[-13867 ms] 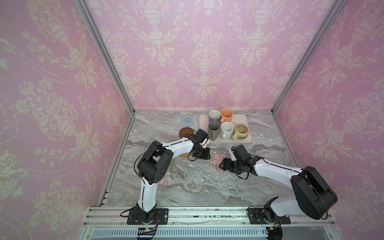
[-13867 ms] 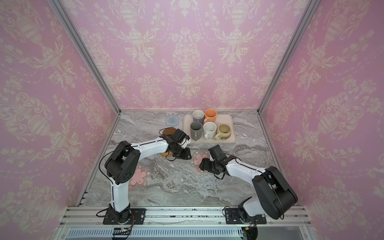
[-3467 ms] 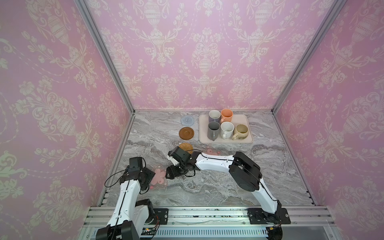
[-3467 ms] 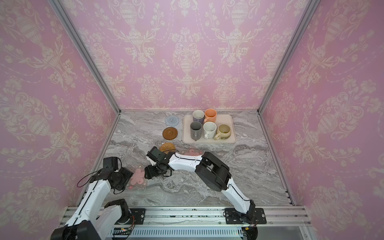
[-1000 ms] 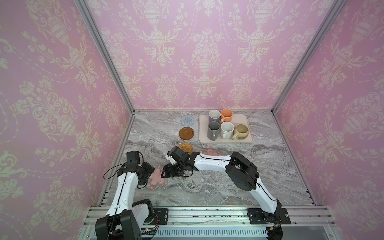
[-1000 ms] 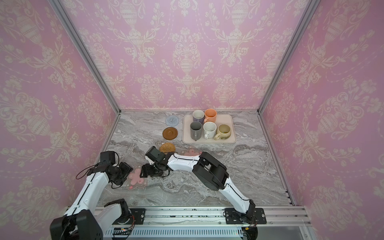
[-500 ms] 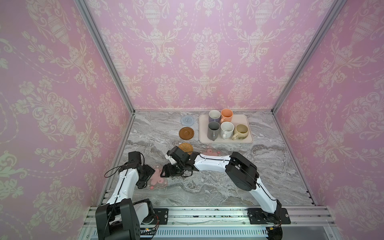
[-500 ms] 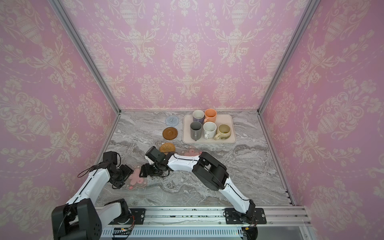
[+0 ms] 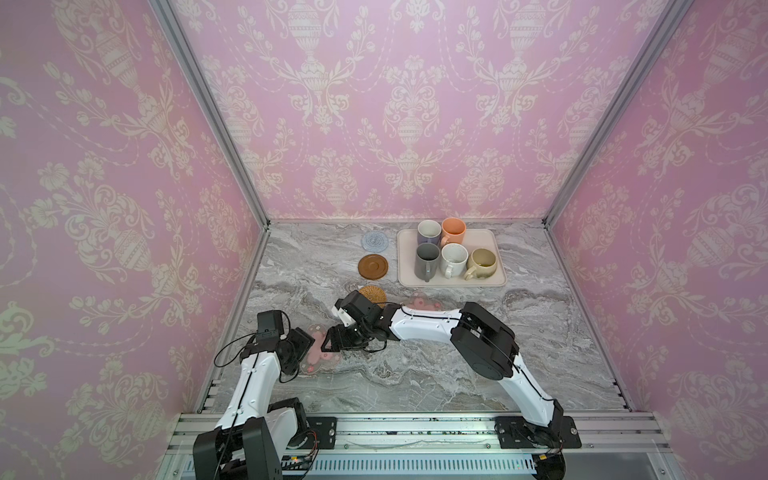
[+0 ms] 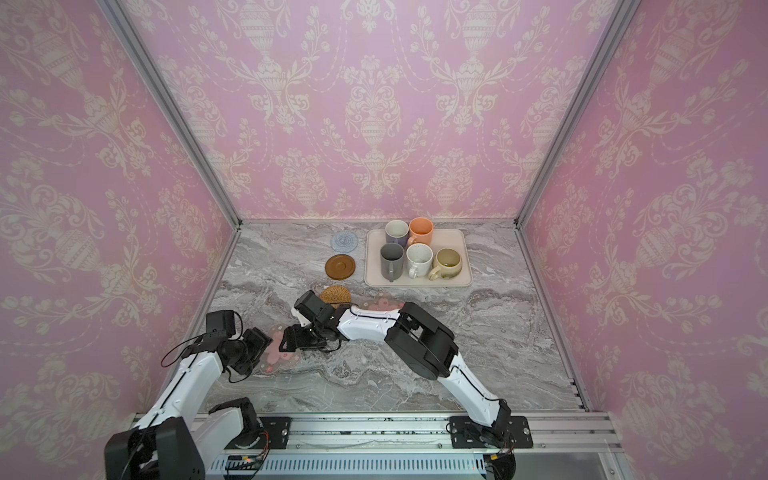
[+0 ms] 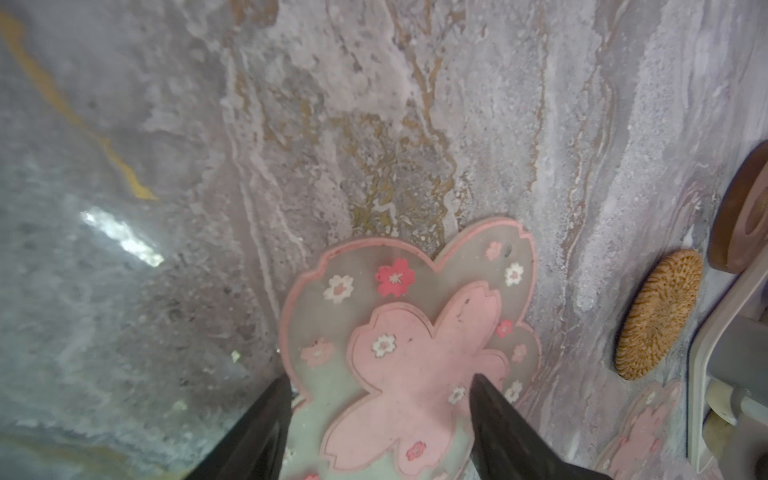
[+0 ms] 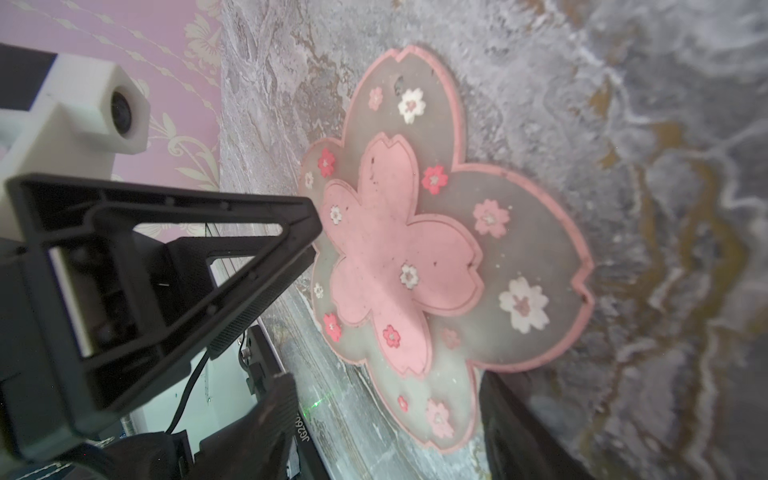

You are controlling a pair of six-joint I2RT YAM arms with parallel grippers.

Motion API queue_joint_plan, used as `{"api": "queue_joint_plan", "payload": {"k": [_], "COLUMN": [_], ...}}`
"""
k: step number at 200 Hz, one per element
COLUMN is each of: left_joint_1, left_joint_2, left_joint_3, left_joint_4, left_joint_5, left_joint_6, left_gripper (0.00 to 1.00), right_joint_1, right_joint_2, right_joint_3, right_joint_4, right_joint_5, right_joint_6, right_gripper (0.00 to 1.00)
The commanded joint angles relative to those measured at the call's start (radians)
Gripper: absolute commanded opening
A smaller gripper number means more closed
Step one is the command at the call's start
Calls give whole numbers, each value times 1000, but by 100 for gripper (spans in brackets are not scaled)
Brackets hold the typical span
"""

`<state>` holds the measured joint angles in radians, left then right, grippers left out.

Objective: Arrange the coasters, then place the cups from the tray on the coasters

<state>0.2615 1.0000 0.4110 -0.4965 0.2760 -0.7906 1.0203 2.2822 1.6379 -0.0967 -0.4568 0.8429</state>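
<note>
The flower-shaped coaster (image 9: 322, 354) I am working on lies on the counter (image 9: 415, 374) near the front left corner, and both arms meet at it. In the left wrist view this flower-shaped coaster (image 11: 411, 353) looks buckled on the marble; it is clear, with a large pink blossom in the middle.

The left gripper (image 9: 306, 343) comes at it from the left side. Its jaws are spread: one finger (image 11: 266, 419) is at the coaster's edge, the other is over the pink part, and they pinch nothing.

The right gripper (image 9: 334, 338) reaches across the middle and meets the same coaster from the right side. In the right wrist view its jaws are also spread, with one lobe of the coaster between them. I cannot tell if they touch it. A triangular finger (image 12: 299, 220) of the left arm shows there too, with its tip at the coaster's rim.

Just behind the right wrist is the tan rattan coaster (image 9: 372, 294). Beside it is the second flower coaster (image 9: 422, 300), partly hidden by the right arm. Farther back lie the brown disc (image 9: 373, 266) and then the light-blue woven coaster (image 9: 375, 240), both just left of the tray (image 9: 494, 249).

The tray stands at the back, right of the middle, and carries all five cups upright. The lavender cup (image 9: 429, 232) and the peach cup (image 9: 454, 230) are behind. The dark grey cup (image 9: 427, 255), the speckled white cup (image 9: 454, 257) and the beige-yellow cup (image 9: 482, 262) are in front.
</note>
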Motion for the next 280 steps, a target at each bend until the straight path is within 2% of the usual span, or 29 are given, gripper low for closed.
{"api": "queue_joint_plan", "payload": {"k": [1,76,170,258,280], "left_joint_1": [-32,-37,-34,-31,-30], "left_joint_2": [19,111,382,539,547], "left_joint_3": [-62,-71,87,175,176], "left_joint_4": [26,141,255,342,364], "left_joint_5": [75,48,11,24,26], "left_joint_6": [-48,-71,-29,-32,-41], "left_gripper": [70,70,69,68,68], "right_joint_1": [-16,-42,-49,-109,-132], "right_joint_2": [55,165,316,459,473], "right_joint_3": [-30,138,425,711,729], "right_joint_4": [-73,-190,-348,-450,-446], "right_joint_5": [43,27,43,73,81], "right_joint_6": [12,-33,-53,-42,-24], "right_gripper": [71,71,70,71,71]}}
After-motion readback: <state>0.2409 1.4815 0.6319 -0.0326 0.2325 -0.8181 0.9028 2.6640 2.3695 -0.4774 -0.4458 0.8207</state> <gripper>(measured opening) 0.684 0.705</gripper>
